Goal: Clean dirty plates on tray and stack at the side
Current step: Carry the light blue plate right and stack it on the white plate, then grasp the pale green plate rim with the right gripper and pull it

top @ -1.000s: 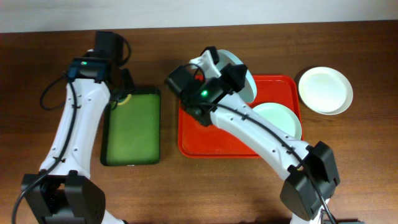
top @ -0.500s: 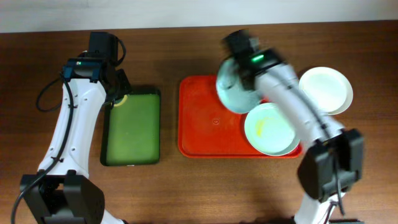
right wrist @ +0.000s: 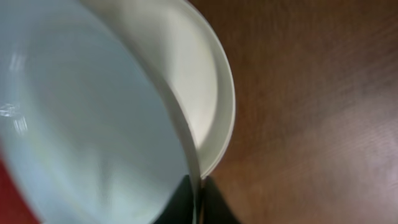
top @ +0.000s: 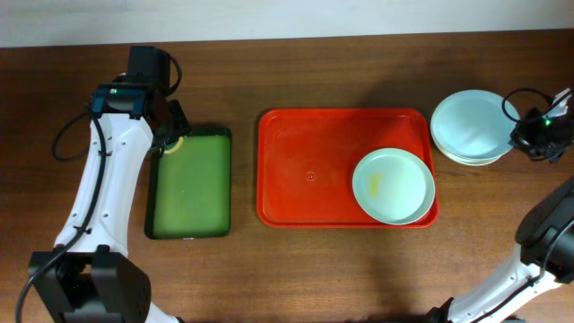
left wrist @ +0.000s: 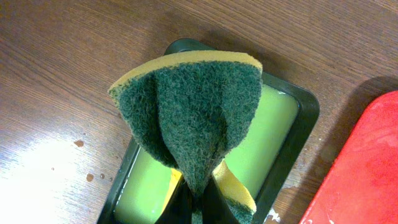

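The right gripper (right wrist: 198, 198) pinches the rim of a smooth pale-blue plate (top: 468, 124) nested on a white plate (right wrist: 208, 106) beside the red tray (top: 305, 179) (one round yellow-smeared plate (top: 393, 186) sits in it). The left gripper (left wrist: 194, 208) clamps a folded, scratchy sponge (left wrist: 193, 106) above the green tray (top: 188, 188).

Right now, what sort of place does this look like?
Probably a tabletop dish-cleaning test station: large red plastic tray holding a smeared pale round plate, left claw gripping a green-and-yellow scrubbing sponge, right claw pinching a pale stacked plate beside the tray.
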